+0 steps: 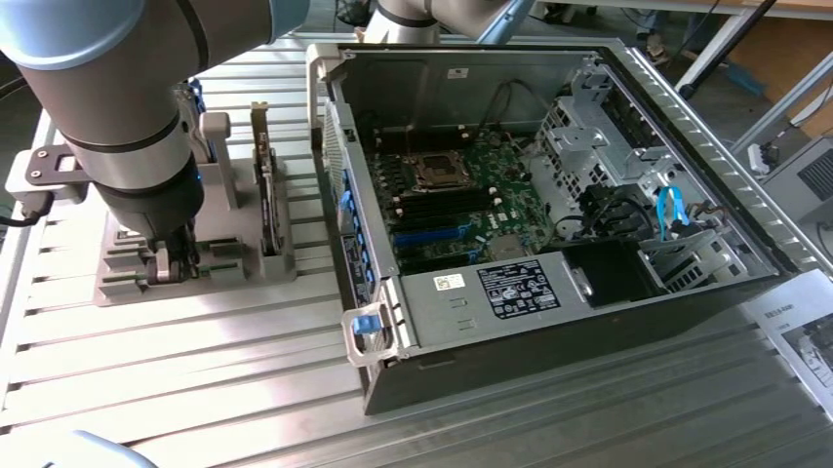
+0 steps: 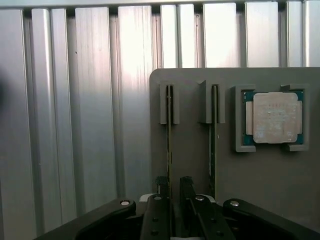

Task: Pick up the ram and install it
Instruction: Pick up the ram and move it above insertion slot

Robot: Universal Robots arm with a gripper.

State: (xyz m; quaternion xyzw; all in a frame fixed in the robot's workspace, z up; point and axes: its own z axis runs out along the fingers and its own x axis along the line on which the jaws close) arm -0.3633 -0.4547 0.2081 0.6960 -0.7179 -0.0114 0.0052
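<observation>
At the exterior view's left, the gripper (image 1: 168, 271) hangs spread over the grey holder (image 1: 120, 283) on the desk (image 1: 195, 390). Its fingers (image 2: 160, 186) straddle the upright ram (image 2: 169, 127). A second stick (image 1: 267, 185) stands beside it, and the open computer case (image 1: 390, 83) lies right.

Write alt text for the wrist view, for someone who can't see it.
The open gripper straddles one ram standing on edge in a grey holder. A second ram stands in the next slot, and a processor lies in a recess beyond it. The holder sits on a ribbed metal table.
</observation>
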